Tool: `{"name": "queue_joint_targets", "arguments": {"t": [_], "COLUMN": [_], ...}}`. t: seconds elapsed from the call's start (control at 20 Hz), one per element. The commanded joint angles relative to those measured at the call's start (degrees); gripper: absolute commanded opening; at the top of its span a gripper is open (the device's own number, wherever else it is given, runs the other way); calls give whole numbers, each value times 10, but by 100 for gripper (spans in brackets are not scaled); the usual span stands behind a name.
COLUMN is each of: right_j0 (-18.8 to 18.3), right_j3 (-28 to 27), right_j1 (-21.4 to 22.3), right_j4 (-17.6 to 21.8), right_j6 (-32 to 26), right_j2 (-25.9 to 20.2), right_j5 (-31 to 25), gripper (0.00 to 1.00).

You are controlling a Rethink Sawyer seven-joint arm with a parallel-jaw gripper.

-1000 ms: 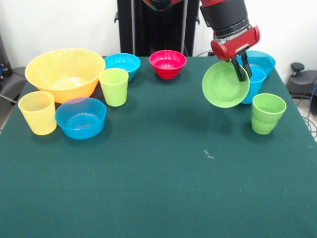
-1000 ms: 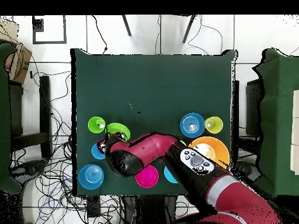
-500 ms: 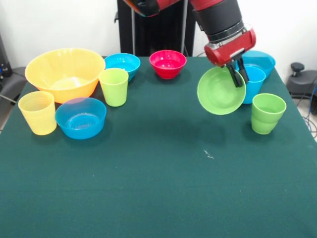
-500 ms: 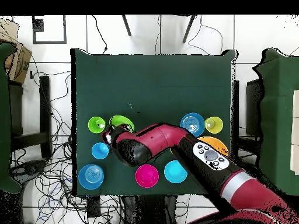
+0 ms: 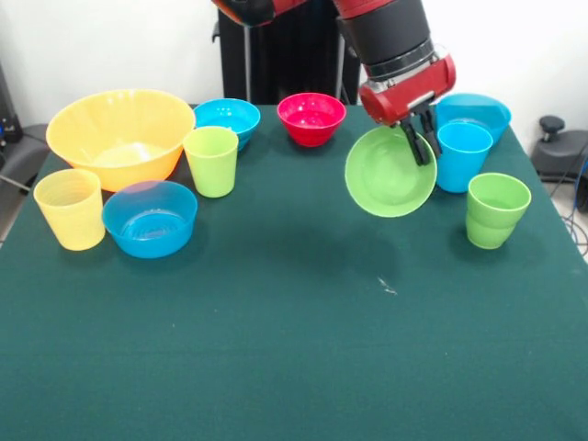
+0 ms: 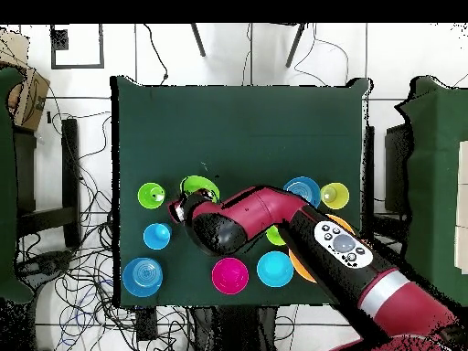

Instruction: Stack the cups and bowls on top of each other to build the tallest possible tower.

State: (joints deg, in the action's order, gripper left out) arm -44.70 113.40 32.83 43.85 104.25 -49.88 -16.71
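- I count four cups on the desk (image 5: 294, 349): a pale yellow cup (image 5: 70, 209), a yellow-green cup (image 5: 211, 161), a sky blue cup (image 5: 462, 156) and a green stepped cup (image 5: 497, 210).
- I count five bowls: the large yellow-orange bowl (image 5: 120, 136), a blue bowl (image 5: 150, 218) in front of it, a second blue bowl (image 5: 228, 120) and a red bowl (image 5: 311, 118) along the robot's edge of the desk, and a wider blue bowl (image 5: 477, 111) at that edge's corner behind the sky blue cup.
- A sixth bowl, the small green bowl (image 5: 390, 171), is off the desk: I see the gripper (image 5: 421, 140) closed on its rim, holding it tilted with its opening facing the front camera, above the desk just beside the sky blue cup.
- The green stepped cup stands alone by the side edge, with nothing stacked on it.
- From overhead the arm (image 6: 274, 219) covers part of the yellow-orange bowl.
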Motion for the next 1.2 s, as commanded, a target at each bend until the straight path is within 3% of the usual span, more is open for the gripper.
{"name": "queue_joint_targets", "arguments": {"t": [0.05,0.5,1.05,1.2], "right_j0": [2,19,-76,-84], "right_j3": [-32,-24,-66,-69], "right_j1": [-13,20,-109,-118], "right_j4": [85,180,168,168], "right_j6": [-171,-113,-277,-282], "right_j2": [-18,0,-95,-100], "right_j5": [-50,0,-64,-66], "gripper": [0,0,0,0]}}
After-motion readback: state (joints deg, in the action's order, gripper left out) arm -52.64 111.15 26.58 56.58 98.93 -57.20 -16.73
